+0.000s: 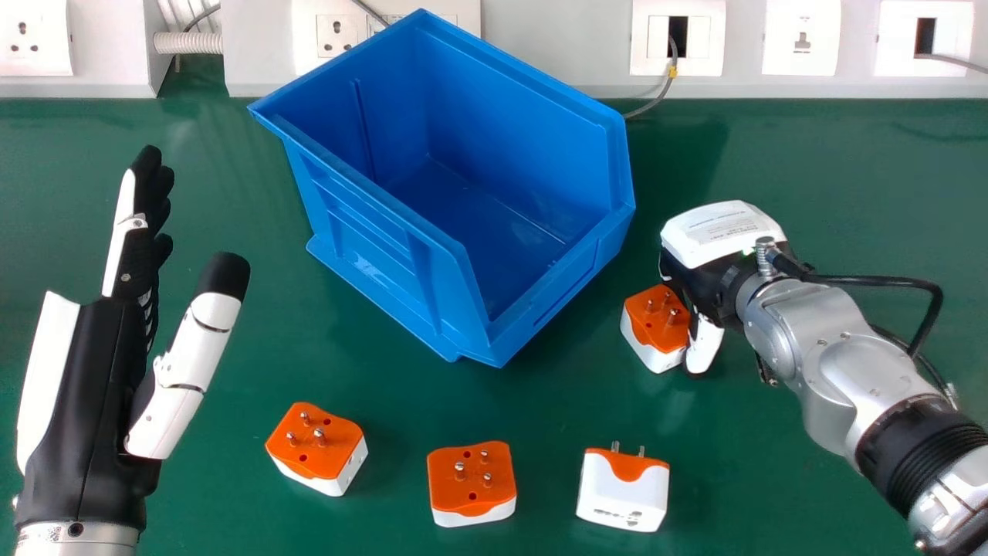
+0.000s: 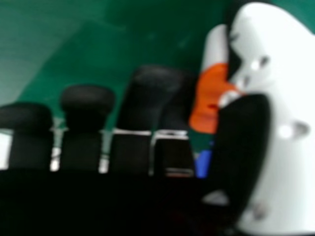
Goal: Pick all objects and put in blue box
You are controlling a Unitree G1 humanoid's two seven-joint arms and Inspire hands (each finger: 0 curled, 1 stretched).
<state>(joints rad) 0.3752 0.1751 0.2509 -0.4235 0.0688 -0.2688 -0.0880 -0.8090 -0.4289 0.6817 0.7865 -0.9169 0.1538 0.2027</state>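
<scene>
The blue box (image 1: 455, 301) stands at the upper middle of the head view, its inside bare. At the right, my right hand (image 1: 722, 239) has its fingers and thumb around an orange and white plug adapter (image 1: 656, 328), pins up. In the right hand view, that adapter (image 2: 210, 96) lies between the thumb and curled fingers of my right hand (image 2: 246, 142). Nearer the front are three more adapters: one left (image 1: 316, 444), one in the middle (image 1: 472, 479), and one right (image 1: 624, 490) with its white side showing. My left hand (image 1: 93, 371) is open at the left, holding nothing.
Behind the green table (image 1: 370, 510) runs a white trunking (image 1: 556, 46) with sockets. A grey cable (image 1: 656, 99) hangs from it beside the box's back right side. The right forearm spans the table's right side, with a black cable (image 1: 872, 281) looping above it.
</scene>
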